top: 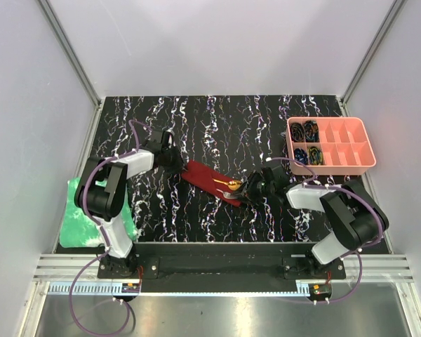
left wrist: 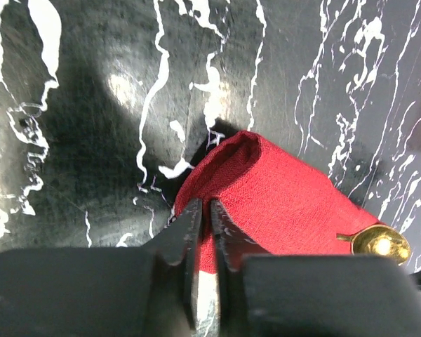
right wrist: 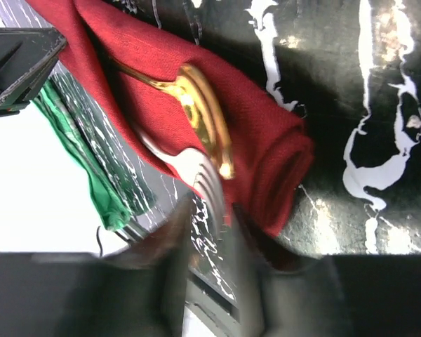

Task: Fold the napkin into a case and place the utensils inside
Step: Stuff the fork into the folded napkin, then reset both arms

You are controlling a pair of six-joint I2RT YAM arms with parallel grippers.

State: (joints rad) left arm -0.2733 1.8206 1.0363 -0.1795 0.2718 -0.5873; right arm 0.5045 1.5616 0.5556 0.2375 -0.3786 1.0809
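The left gripper point(left wrist: 202, 209) is seen nearly closed at the left end of the case point(top: 205, 177), a hold on the cloth not being discernible, while the right gripper point(right wrist: 210, 207) is parted slightly around the tines of the fork point(right wrist: 196, 168) at the case's right end, where a gold spoon point(right wrist: 203, 112) is laid upon it.

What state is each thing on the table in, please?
napkin, folded into a narrow strip.
spoon, lying on napkin, bowl exposed.
fork, tines between right gripper fingers.
left gripper, nearly closed at napkin's end.
right gripper, astride fork; grip unclear.
pink tray, open, partly filled.
green sheet, crinkled, flat.
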